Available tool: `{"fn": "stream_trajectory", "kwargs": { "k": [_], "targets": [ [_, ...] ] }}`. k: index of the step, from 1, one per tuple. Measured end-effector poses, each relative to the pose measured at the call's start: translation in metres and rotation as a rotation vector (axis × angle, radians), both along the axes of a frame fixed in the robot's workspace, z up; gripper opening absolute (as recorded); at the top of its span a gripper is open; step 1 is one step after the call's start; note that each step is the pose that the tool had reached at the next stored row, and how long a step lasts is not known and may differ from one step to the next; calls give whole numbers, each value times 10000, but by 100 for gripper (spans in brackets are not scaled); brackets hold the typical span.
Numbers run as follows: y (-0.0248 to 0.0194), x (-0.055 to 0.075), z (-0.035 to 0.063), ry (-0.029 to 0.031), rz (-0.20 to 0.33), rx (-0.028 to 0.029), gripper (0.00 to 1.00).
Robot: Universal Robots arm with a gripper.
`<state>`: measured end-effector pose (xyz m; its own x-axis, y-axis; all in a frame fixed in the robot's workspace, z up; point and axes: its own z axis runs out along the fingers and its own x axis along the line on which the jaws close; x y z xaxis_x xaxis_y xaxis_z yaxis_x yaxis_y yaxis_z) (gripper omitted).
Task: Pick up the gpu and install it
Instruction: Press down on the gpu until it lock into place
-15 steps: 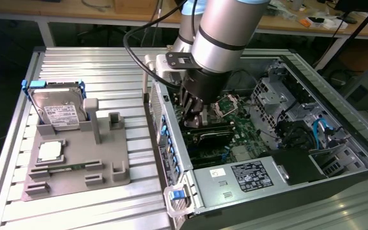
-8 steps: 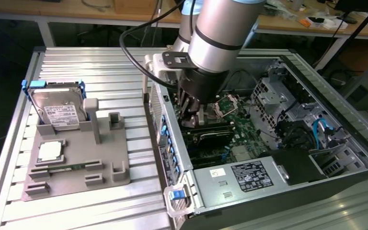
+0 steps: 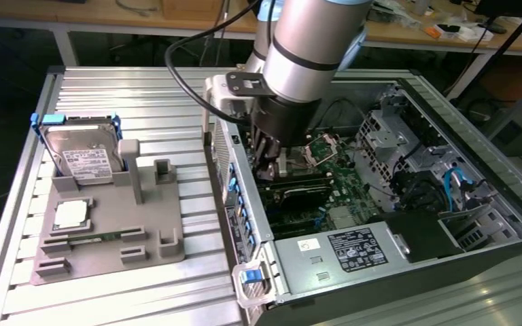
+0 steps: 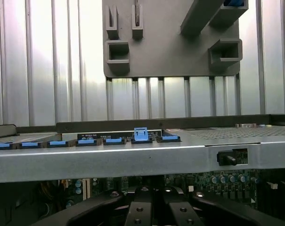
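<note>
No text legible to me anywhere. White label on hard drive (image 3: 86, 163) in grey holder: print lines present, unreadable. Black label on power supply (image 3: 359, 246) in my exterior view: white print and marks, unreadable. Small white sticker (image 3: 311, 245) just beside it on silver housing: single handwritten mark, possibly "5", uncertain. Dark strip label (image 4: 93, 137) on case edge above blue clips, seen from my wrist: print too fine to read.

Black fingers (image 4: 154, 209) shut together over the motherboard (image 4: 217, 181), below blue clips (image 4: 114, 141).
</note>
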<state>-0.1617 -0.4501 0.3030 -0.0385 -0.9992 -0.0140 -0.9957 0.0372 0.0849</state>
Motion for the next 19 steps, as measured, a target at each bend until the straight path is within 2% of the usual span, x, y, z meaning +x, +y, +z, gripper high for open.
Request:
{"fn": "stream_trajectory", "kwargs": {
  "k": [6,11,19],
  "targets": [
    [16,-24,-1,-3,-139,4,11],
    [28,-26,-2,-73,-193,46,11],
    [28,-31,4,-73,-194,46,11]
  ]
}}
